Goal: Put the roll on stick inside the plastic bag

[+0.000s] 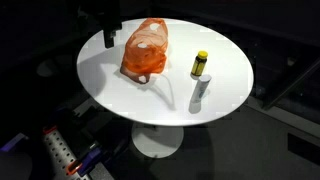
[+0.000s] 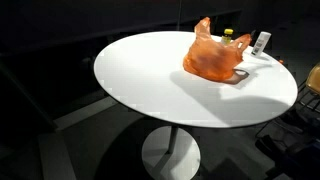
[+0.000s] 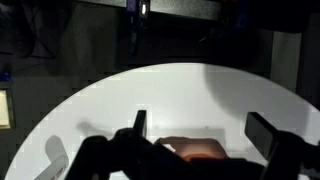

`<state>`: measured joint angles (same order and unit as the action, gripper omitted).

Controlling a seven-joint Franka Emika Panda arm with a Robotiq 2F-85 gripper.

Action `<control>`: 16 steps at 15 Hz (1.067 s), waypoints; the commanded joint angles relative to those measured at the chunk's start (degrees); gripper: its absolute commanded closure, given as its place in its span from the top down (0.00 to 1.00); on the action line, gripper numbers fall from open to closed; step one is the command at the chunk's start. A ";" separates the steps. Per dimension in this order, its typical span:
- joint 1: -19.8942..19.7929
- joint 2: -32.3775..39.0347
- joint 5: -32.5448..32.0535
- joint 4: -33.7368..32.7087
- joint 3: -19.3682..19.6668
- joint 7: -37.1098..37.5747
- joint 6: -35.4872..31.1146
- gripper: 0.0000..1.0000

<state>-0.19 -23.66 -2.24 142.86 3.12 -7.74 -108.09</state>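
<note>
An orange plastic bag (image 1: pixel 143 52) sits crumpled on the round white table (image 1: pixel 110 80), and shows in both exterior views (image 2: pixel 212 57). A white roll-on stick (image 1: pixel 201 92) stands on the table beside the bag, apart from it, and also shows at the table's far edge (image 2: pixel 262 42). My gripper (image 1: pixel 110 33) hangs above the table edge just left of the bag. In the wrist view its fingers (image 3: pixel 205 135) are spread wide and empty, with the orange bag (image 3: pixel 190 150) low between them.
A small dark bottle with a yellow cap (image 1: pixel 200 64) stands upright between the bag and the white stick, and shows behind the bag (image 2: pixel 228 35). The surroundings are dark. The table stands on one pedestal (image 1: pixel 157 140).
</note>
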 commanded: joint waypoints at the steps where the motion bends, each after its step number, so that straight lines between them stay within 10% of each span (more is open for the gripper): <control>1: -0.16 0.02 0.06 -0.12 -0.16 -0.04 0.08 1.00; 16: -2.64 7.64 -2.89 -13.77 0.63 0.99 1.17 1.00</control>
<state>-1.72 -20.55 -3.42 134.91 3.20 -7.41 -108.05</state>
